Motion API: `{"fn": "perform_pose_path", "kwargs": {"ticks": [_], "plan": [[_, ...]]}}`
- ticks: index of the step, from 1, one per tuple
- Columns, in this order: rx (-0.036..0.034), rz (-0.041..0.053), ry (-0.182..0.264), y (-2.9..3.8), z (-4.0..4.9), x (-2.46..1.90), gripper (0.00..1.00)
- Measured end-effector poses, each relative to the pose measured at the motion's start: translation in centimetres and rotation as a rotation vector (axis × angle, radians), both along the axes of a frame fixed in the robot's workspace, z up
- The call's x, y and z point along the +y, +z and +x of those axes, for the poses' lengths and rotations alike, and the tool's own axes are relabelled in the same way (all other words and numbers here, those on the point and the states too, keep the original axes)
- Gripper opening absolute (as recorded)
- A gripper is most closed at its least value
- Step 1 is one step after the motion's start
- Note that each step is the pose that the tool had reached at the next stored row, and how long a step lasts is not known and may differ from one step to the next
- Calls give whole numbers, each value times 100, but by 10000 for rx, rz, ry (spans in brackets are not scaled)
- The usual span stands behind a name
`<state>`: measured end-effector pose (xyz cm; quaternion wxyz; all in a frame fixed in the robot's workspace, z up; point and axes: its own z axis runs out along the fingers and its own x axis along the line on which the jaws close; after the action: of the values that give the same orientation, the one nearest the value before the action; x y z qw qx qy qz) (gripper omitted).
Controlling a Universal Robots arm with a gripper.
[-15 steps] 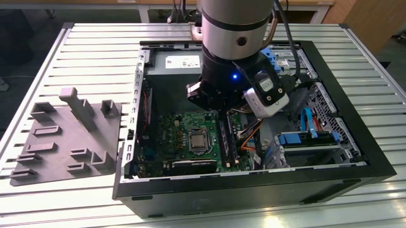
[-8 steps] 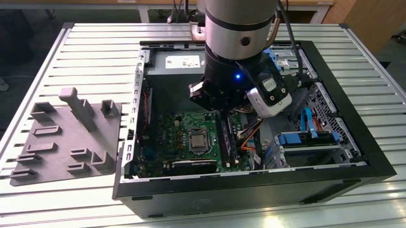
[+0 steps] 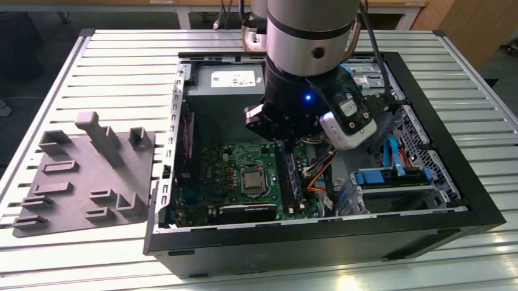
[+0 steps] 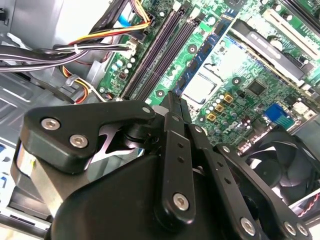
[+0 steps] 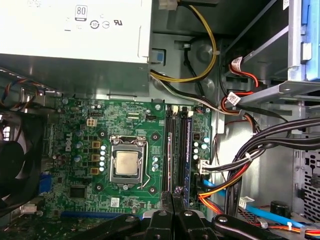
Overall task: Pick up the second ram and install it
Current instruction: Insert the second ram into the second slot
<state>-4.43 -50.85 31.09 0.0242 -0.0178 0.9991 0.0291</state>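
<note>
My gripper (image 3: 284, 146) reaches down into the open computer case (image 3: 453, 206), over the motherboard (image 3: 218, 176). Its two thin black fingers are shut on the end of a thin ram stick in both wrist views. They hover at one end of the long black memory sockets (image 5: 177, 150) beside the CPU (image 5: 125, 163). A dark stick that looks like a ram (image 5: 188, 155) stands on edge in the socket farthest from the CPU.
A grey moulded tray (image 3: 81, 176) with upright posts lies on the slatted table at the exterior view's left. The power supply (image 3: 230, 76) fills the case's back. Cable bundles (image 5: 240, 165) and a blue drive bay (image 3: 389, 177) crowd one side of the sockets, and a fan (image 4: 280, 165) sits past the CPU.
</note>
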Motion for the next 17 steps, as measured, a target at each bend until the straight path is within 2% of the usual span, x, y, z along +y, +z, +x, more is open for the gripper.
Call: {"fn": "perform_pose_path", "kwargs": {"ticks": [17], "plan": [[0,0,1,0,49,0,12]]}}
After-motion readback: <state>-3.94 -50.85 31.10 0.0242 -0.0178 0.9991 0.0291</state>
